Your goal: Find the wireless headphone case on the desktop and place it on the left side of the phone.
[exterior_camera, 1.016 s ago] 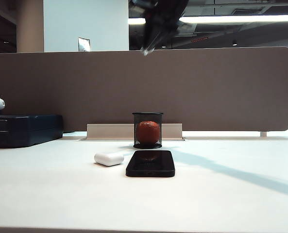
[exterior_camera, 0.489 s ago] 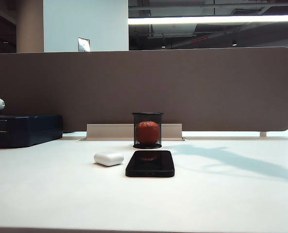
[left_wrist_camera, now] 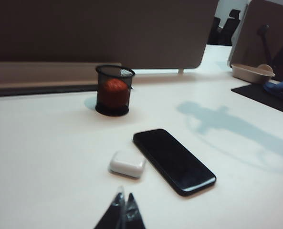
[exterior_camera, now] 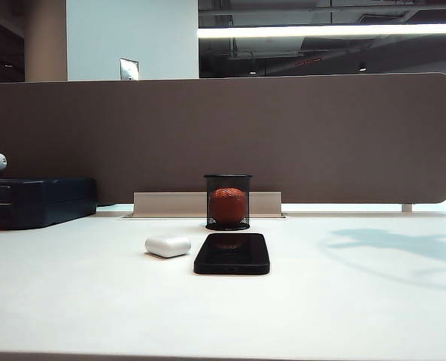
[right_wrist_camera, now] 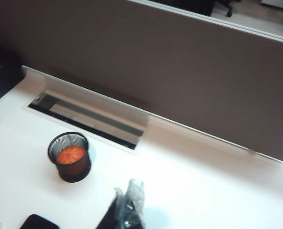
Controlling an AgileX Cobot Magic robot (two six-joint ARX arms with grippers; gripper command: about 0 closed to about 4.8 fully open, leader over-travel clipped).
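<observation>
Case (left_wrist_camera: pixel 127 163) just ahead of my left claw (left_wrist_camera: pixel 123 206), close beside phone (left_wrist_camera: pixel 173 161). Light, glossy, slippery; pinch long flat sides. Both claws closed, empty; right claw (right_wrist_camera: pixel 128 210) above tabletop (exterior_camera: pixel 343 301).

A brown-grey partition (exterior_camera: pixel 223 135) is set along the back of the white desk (exterior_camera: pixel 343 301). Behind it, a pale wall (exterior_camera: pixel 132 37), a column (exterior_camera: pixel 46 41) and a lit ceiling strip (exterior_camera: pixel 328 31) are seen.

Office: desk partition panel (exterior_camera: pixel 223 135), office chairs (left_wrist_camera: pixel 225 31) behind, ceiling strip lights (exterior_camera: pixel 328 31).
</observation>
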